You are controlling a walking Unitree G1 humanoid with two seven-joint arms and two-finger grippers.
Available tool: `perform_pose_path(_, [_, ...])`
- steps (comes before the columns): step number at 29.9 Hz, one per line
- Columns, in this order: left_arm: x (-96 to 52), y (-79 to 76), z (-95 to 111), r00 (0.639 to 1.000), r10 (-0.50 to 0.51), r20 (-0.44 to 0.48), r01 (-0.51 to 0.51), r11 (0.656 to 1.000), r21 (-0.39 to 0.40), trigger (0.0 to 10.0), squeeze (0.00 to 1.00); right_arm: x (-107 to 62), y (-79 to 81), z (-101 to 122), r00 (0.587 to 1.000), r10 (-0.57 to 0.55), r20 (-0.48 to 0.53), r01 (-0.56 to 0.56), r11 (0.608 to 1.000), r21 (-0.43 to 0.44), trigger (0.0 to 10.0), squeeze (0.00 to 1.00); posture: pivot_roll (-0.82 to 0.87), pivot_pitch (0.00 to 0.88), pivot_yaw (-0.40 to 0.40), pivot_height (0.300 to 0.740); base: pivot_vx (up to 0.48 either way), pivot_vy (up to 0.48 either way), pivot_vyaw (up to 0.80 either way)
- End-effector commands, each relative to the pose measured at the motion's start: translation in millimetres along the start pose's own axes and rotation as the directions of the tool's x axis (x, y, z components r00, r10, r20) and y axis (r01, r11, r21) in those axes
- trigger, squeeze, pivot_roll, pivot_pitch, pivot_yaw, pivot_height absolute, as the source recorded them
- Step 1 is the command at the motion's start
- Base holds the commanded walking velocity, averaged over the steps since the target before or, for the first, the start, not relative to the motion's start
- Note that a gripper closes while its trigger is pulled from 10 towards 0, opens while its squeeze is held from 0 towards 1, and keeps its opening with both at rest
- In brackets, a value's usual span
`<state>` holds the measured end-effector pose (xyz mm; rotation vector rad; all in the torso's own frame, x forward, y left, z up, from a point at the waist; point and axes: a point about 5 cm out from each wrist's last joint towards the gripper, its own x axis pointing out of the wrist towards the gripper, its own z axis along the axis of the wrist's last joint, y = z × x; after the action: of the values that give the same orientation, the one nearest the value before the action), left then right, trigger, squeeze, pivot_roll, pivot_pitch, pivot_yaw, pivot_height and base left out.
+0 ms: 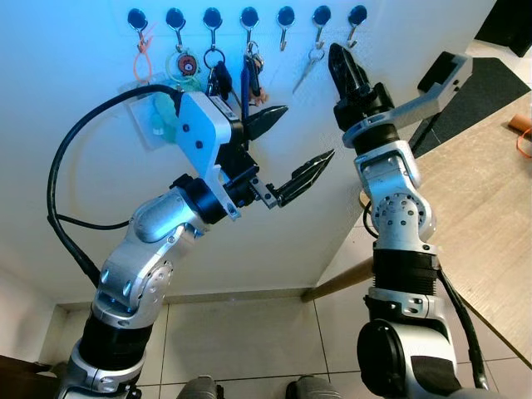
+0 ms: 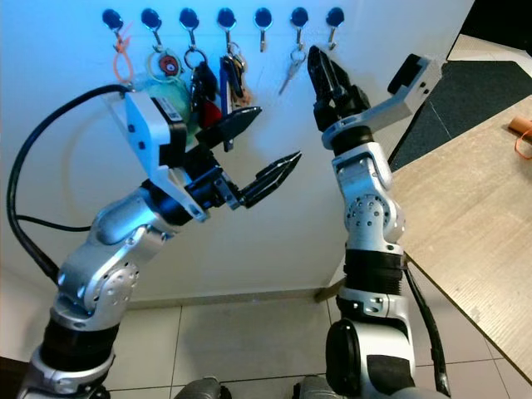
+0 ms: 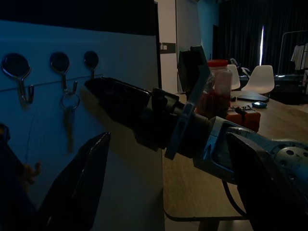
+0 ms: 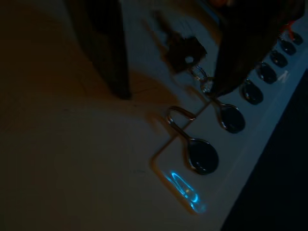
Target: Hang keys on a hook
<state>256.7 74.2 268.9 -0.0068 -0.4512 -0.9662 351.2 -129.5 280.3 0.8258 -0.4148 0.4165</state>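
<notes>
A row of black-capped hooks point(image 1: 249, 17) runs along the top of the white wall. A single silver key point(image 1: 307, 66) hangs by its ring from the second hook from the right point(image 1: 320, 15). My right gripper point(image 1: 337, 54) reaches up right beside that key. In the right wrist view its fingers stand apart, with the key ring point(image 4: 202, 81) close to one finger point(image 4: 240, 48) and the ring on its hook point(image 4: 226, 115). The last hook point(image 4: 185, 126) is bare. My left gripper point(image 1: 309, 131) is held open and empty below the hooks.
Key bunches point(image 1: 249, 71), a round tag point(image 1: 184, 62) and an orange tie point(image 1: 143, 54) hang from the hooks to the left. A wooden table point(image 1: 482, 208) juts in at the right, with a black mat point(image 1: 482, 100) behind it. Tiled floor point(image 1: 241, 341) lies below.
</notes>
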Motion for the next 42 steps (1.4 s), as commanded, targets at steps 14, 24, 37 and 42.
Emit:
perform_pose_path(14, [-1.4,-2.4,0.3,1.000,-0.012,-0.001,0.012,1.000,-0.004,10.0,0.00,-22.9,-3.1,-14.0,0.999,0.024,-0.035,-0.027,0.995,-0.092,10.0,0.00,0.03,0.120,-0.004,0.740,0.000,0.000,0.00])
perform_pose_path(24, [-37.0,4.7,-26.4,0.996,0.009,-0.092,-0.015,0.998,-0.063,10.0,0.00,-75.1,-35.2,-51.9,0.971,-0.072,-0.227,0.027,0.980,-0.195,10.0,0.00,0.03,0.117,-0.009,0.740,0.000,0.000,0.00])
perform_pose_path(37, [-129.0,39.5,-82.3,0.917,0.148,-0.369,-0.241,0.946,-0.218,10.0,0.00,-144.5,-82.0,-98.0,0.848,-0.216,-0.484,0.085,0.957,-0.277,10.0,0.00,0.03,0.100,-0.013,0.740,0.000,0.000,0.00])
perform_pose_path(42, [-191.4,45.0,-148.8,0.662,0.315,-0.680,-0.464,0.885,-0.043,10.0,0.00,-177.5,-110.8,-117.4,0.761,-0.334,-0.556,0.116,0.913,-0.390,10.0,0.00,0.04,0.085,-0.017,0.740,0.000,0.000,0.00])
